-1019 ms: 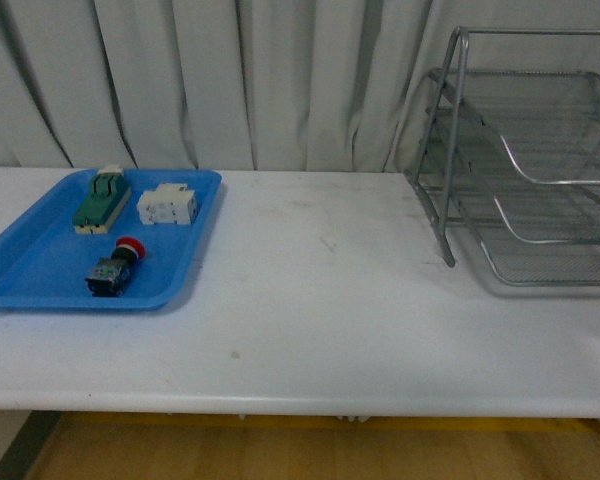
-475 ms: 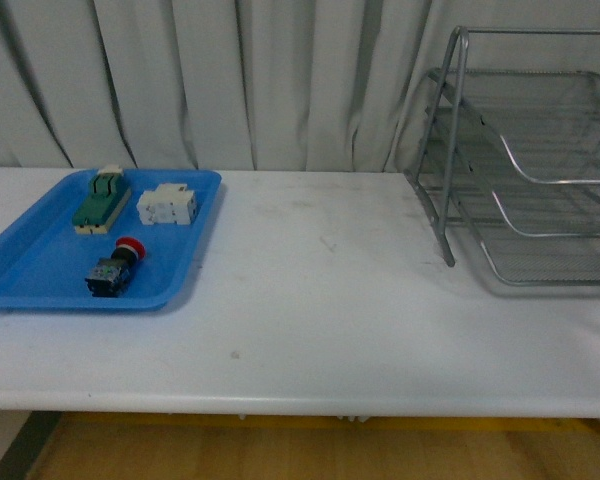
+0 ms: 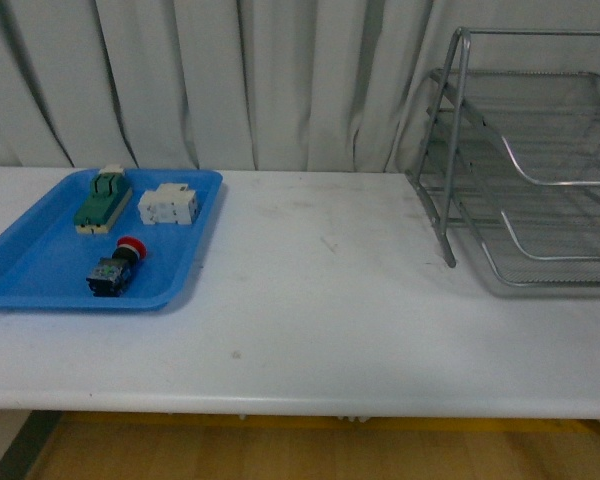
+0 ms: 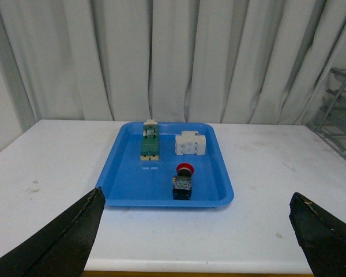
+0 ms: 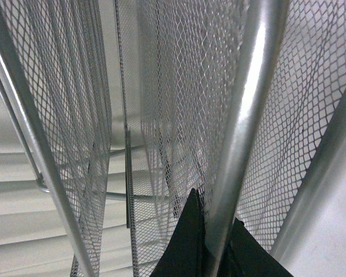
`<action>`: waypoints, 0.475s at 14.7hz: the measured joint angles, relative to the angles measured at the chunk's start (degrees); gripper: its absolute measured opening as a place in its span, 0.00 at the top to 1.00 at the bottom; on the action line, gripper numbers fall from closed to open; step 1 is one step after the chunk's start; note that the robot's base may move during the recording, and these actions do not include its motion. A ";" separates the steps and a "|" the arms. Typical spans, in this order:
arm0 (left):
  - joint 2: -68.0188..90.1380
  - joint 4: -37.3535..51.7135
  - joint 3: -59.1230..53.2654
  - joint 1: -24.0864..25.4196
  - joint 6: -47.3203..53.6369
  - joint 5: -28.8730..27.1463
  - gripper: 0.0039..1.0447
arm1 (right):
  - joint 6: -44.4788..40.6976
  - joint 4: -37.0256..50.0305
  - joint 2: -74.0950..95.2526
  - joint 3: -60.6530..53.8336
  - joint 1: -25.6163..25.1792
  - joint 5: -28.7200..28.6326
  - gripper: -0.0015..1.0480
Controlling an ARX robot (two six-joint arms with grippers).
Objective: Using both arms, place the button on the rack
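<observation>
One button [image 3: 115,268], not yet racked: pick-up and placing both remain.
Left gripper [image 4: 196,197] spread wide, empty, facing blue tray [image 3: 40,300] where it lies; rack [image 3: 450,150] well apart, rightward; right gripper [image 5: 214,209] clamped on its frame tube.

Shiny wire-mesh metal rack [image 3: 525,160], glossy blue plastic tray [image 3: 40,265], smooth matt white tabletop [image 3: 330,320].

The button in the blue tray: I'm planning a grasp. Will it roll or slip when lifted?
The button lies on its side; its blocky body probably keeps it from rolling. The round red cap looks smooth, so gripping the body seems safer.
</observation>
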 joint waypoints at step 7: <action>0.00 0.00 0.00 0.00 0.00 0.02 0.06 | -3.28 0.92 -8.96 -18.95 -5.31 -2.38 0.97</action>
